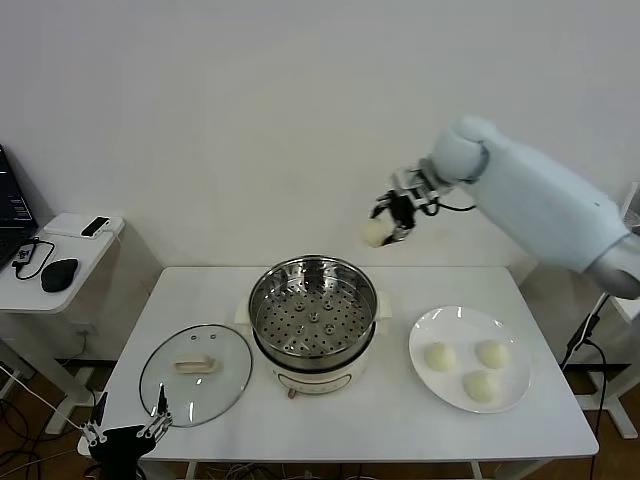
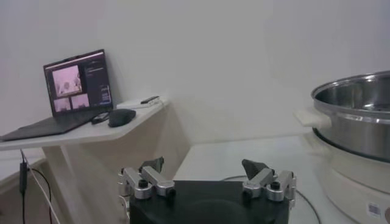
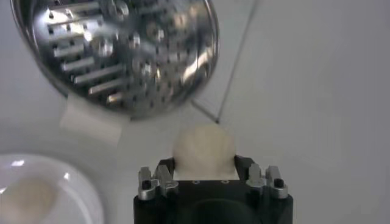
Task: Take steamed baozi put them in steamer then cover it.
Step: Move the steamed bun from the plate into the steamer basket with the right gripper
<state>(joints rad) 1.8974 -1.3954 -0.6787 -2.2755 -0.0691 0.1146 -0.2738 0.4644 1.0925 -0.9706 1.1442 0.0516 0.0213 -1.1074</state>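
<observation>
My right gripper is shut on a cream-white baozi and holds it high in the air, above and behind the right rim of the steamer. In the right wrist view the baozi sits between the fingers, with the steamer's perforated tray at the upper left. Three more baozi lie on the white plate to the steamer's right. The steamer is open and its tray holds nothing. My left gripper is open and empty at the table's front left corner.
The glass lid with a cream handle lies flat on the table left of the steamer. A side desk with a laptop and a mouse stands at far left. The steamer's side shows in the left wrist view.
</observation>
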